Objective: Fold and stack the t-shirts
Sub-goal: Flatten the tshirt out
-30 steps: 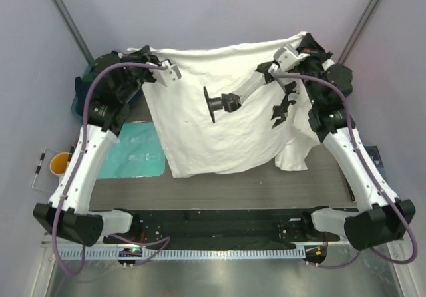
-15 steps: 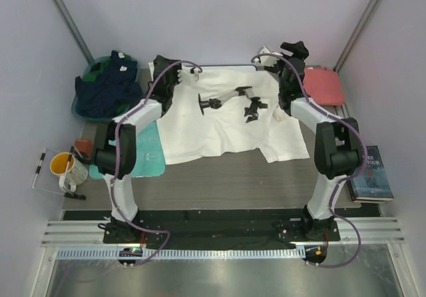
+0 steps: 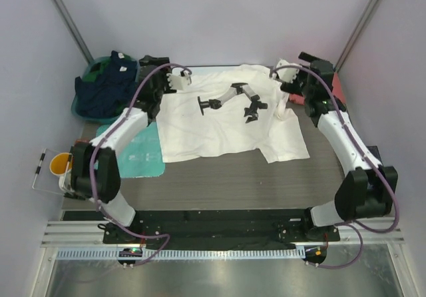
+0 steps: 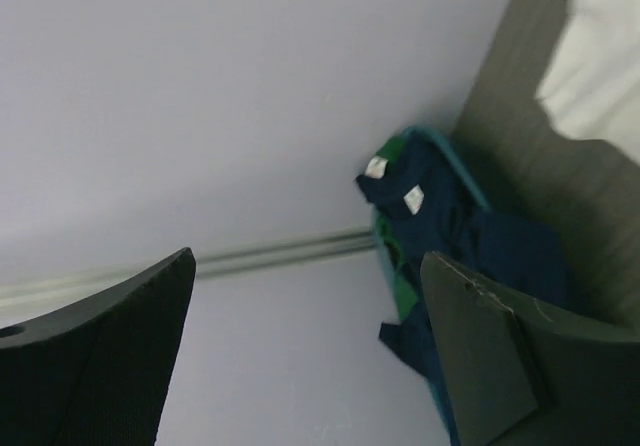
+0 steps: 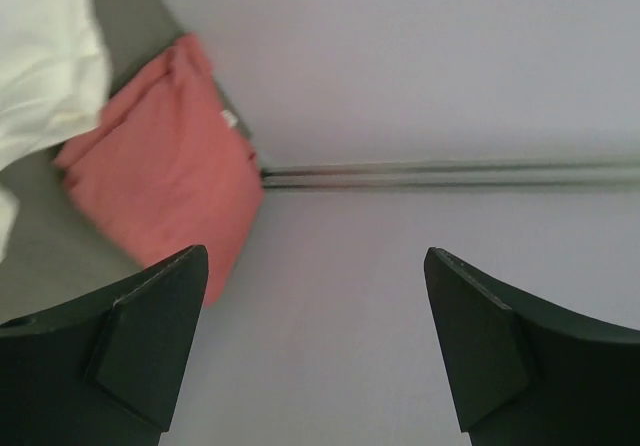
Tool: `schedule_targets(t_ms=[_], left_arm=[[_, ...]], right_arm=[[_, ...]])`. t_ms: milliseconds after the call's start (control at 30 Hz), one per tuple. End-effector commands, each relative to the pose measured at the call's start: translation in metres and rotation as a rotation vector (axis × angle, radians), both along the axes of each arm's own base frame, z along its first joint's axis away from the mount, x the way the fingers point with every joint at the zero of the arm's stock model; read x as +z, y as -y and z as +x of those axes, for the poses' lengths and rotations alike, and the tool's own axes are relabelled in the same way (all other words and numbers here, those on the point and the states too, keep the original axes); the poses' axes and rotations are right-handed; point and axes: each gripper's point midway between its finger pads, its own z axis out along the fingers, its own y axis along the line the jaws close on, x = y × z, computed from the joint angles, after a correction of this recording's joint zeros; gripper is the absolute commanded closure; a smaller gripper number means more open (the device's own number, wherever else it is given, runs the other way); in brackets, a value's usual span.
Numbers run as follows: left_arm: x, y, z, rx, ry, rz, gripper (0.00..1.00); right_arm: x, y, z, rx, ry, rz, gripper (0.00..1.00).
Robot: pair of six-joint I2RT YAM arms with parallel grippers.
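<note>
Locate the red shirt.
In the right wrist view, the red shirt lies folded at the far right of the table, beside the white shirt.

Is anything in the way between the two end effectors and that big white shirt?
Nothing visible is. The left end effector and right end effector hang open at the far corners of the white shirt, which lies spread on the table with nothing on top. The blue clothes sit off to the left.

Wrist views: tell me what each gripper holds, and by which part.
Nothing is held. The left gripper and the right gripper both stand open and empty; the cream-white t-shirt lies spread on the table.
</note>
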Motion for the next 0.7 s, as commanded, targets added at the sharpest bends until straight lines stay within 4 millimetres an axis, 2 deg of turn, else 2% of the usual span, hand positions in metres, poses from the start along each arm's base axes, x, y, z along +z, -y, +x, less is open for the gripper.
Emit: schedule_targets(t_ms=[0,67,100,233,300,400,433,533,667], left_arm=[[-0.077,0.036,-0.100,-0.334,-0.463,-0.090,0.08],[-0.103,0.042,-0.125,-0.410,-0.520,-0.049,0.09],[-0.131,0.041,-0.146,-0.445,-0.571,0.011,0.10],[-0.157,0.046,-0.168,-0.472,-0.618,-0.004,0.12],[-0.166,0.049,-0.173,-0.468,-0.654,-0.036,0.12],[-0.182,0.048,-0.182,-0.456,-0.722,-0.041,0.17],[-0.193,0.046,-0.185,-0.451,-0.752,-0.036,0.19],[-0.208,0.042,-0.190,-0.436,-0.792,-0.028,0.23],[-0.213,0.042,-0.200,-0.438,-0.849,-0.038,0.23]], right_arm=[[-0.143,-0.033,-0.108,0.292,-0.596,-0.021,0.07],[-0.168,-0.033,-0.131,0.349,-0.683,-0.069,0.08],[-0.186,-0.032,-0.145,0.362,-0.727,-0.082,0.09],[-0.216,-0.025,-0.165,0.349,-0.813,-0.091,0.13],[-0.227,-0.023,-0.172,0.345,-0.851,-0.096,0.14],[-0.238,-0.015,-0.172,0.321,-0.883,-0.091,0.21],[-0.241,-0.013,-0.169,0.307,-0.885,-0.088,0.21],[-0.247,-0.005,-0.164,0.261,-0.885,-0.058,0.22],[-0.255,0.007,-0.165,0.221,-0.917,-0.035,0.21]])
